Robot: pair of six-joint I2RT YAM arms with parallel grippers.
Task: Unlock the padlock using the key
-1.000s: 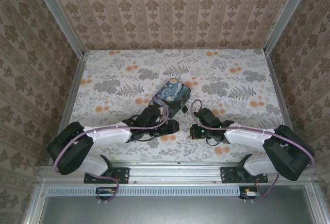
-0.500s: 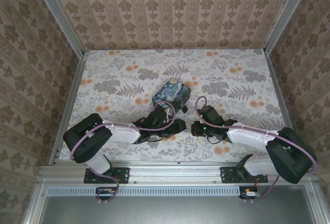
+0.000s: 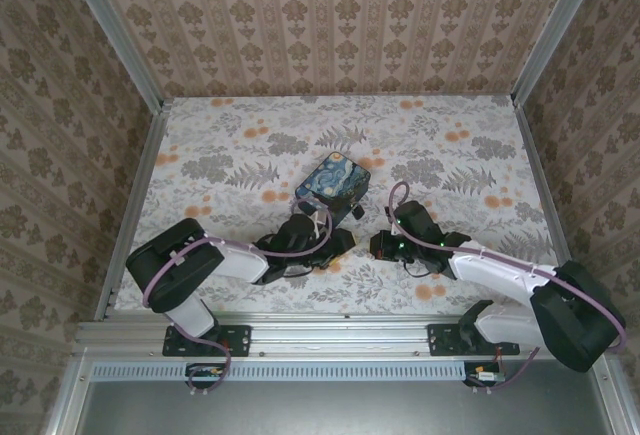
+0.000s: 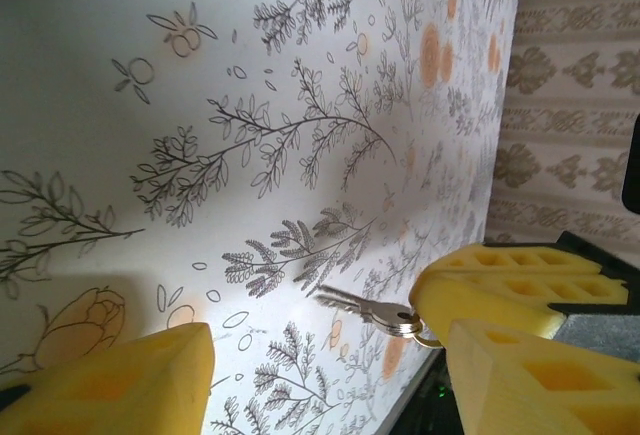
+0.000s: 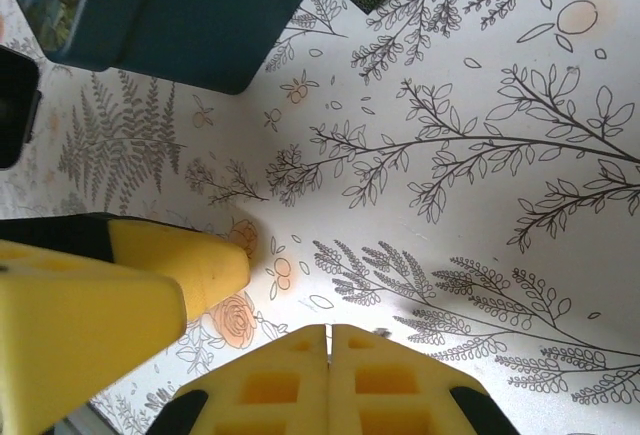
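Landmark is the blue painted tin (image 3: 333, 180), lying flat mid-table on the floral tablecloth (image 3: 230, 135). In the top view the left gripper (image 3: 340, 243) sits low over the cloth on the near side of the tin, just below its near edge. The right gripper (image 3: 378, 247) is also on the near side of the tin, off toward its right corner. The 2 grippers point at each other with a small gap between them. In the left wrist view the left gripper (image 4: 315, 325) is spread wide and holds nothing, its yellow fingers (image 4: 520, 295) well apart. The key (image 4: 370, 310) is held above the cloth in the right gripper's fingertips, with its silver head and ring right at those fingertips and its blade pointing into the gap. In the right wrist view the right gripper (image 5: 285, 300) is closed on the key with its yellow fingertips together, and the tin (image 5: 180, 5) is close ahead of it. A small dark object (image 3: 357, 212) sits just beside the tin's near-right corner, between the tin and the right gripper. It is too small to tell if it is the padlock.
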